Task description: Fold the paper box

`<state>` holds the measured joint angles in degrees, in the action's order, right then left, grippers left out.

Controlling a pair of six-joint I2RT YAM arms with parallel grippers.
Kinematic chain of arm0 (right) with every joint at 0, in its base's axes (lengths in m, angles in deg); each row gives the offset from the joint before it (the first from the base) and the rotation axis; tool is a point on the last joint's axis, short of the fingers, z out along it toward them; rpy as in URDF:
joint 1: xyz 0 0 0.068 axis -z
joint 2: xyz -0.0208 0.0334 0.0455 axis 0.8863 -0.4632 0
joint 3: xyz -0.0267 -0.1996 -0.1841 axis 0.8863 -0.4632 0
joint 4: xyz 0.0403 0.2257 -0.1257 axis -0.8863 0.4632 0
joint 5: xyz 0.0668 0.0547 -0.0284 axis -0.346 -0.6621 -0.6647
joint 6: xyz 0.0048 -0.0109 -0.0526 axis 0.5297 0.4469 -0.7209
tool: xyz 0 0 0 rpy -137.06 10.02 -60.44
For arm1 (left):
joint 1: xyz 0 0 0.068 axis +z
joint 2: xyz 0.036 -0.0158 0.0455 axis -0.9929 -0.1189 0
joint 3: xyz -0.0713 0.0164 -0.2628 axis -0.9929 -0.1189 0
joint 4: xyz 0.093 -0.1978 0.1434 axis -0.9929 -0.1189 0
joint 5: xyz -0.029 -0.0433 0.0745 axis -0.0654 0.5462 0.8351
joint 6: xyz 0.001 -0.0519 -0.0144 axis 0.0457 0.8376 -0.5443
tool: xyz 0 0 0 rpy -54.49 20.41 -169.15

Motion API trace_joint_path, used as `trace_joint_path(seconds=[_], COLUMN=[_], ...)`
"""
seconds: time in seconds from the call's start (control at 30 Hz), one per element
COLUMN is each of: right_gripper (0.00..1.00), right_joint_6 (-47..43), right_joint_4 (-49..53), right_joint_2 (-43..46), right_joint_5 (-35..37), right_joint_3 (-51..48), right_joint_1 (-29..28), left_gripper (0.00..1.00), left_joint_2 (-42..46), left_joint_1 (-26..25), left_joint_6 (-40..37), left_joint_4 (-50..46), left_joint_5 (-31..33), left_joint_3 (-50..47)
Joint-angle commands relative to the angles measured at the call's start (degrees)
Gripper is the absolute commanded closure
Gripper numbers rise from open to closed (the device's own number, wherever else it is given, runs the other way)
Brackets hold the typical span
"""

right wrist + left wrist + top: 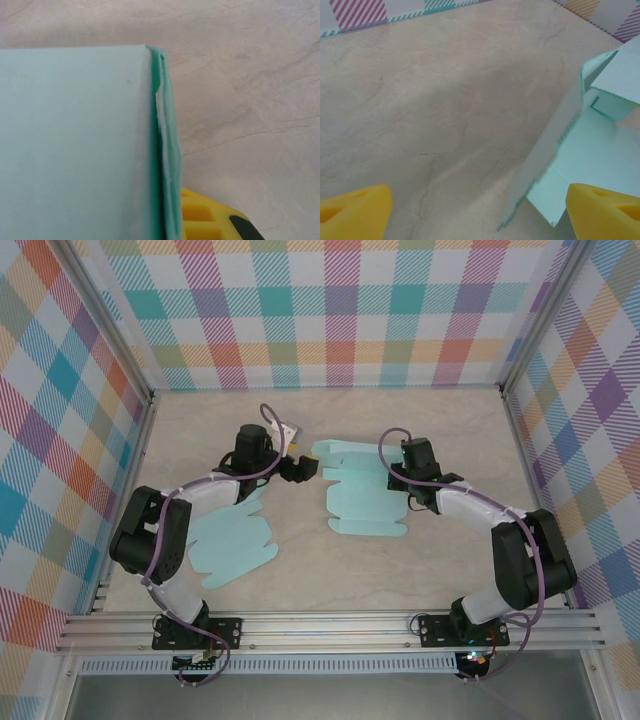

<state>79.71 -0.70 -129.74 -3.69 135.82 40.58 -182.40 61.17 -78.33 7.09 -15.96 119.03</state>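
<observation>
paper box (362, 495) sits around the middle of the worktop (330, 420), partly folded up. right hand (398, 480) is pinched tight on its right edge, left hand (308, 469) hangs just beside its left edge, fingers spread wide

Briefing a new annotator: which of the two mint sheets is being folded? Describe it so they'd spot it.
On the beige table inside the plaid walls, look to the middle, between the left gripper and right gripper. The paper box lies there, pinched at its right edge. Unlike the flat sheet at the near left, it has flaps bent up.
</observation>
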Motion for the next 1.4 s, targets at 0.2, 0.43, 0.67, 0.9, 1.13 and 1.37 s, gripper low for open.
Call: trace_joint_path(seconds=[0.2, 0.43, 0.67, 0.9, 1.13, 1.37], right_gripper=[1.00, 1.00, 1.00, 1.00, 1.00, 1.00], right_joint_6=[1.03, 1.11, 3.18, 6.13, 7.57, 7.77], right_joint_4=[2.49, 4.19, 9.65, 16.07, 23.47, 24.92], right_joint_2=[1.43, 1.13, -0.65, -4.62, -10.88, -13.86], right_joint_5=[-5.33, -5.32, 2.83, 12.89, 21.81, 20.21], right_joint_3=[3.01, 3.62, 4.91, 6.93, 11.45, 14.76], right_joint_1=[-0.41, -0.41, -0.41, -0.41, -0.41, -0.68], left_gripper=[0.22, 0.72, 1.00, 1.00, 1.00, 1.00], left_joint_2=[-3.07, -1.27, 3.80, 8.84, 14.39, 17.40], left_joint_1=[-3.18, -5.49, -6.41, -7.86, -8.63, -8.67], left_joint_6=[-0.62, 0.76, 7.49, 17.50, 21.50, 22.68], left_joint_4=[0.13, -0.39, -2.96, -5.24, -9.89, -12.46], left_joint_5=[-1.09, 5.53, 10.70, 14.30, 18.33, 18.96], left_joint_3=[4.52, 4.06, 2.14, -0.20, -0.87, -0.37])
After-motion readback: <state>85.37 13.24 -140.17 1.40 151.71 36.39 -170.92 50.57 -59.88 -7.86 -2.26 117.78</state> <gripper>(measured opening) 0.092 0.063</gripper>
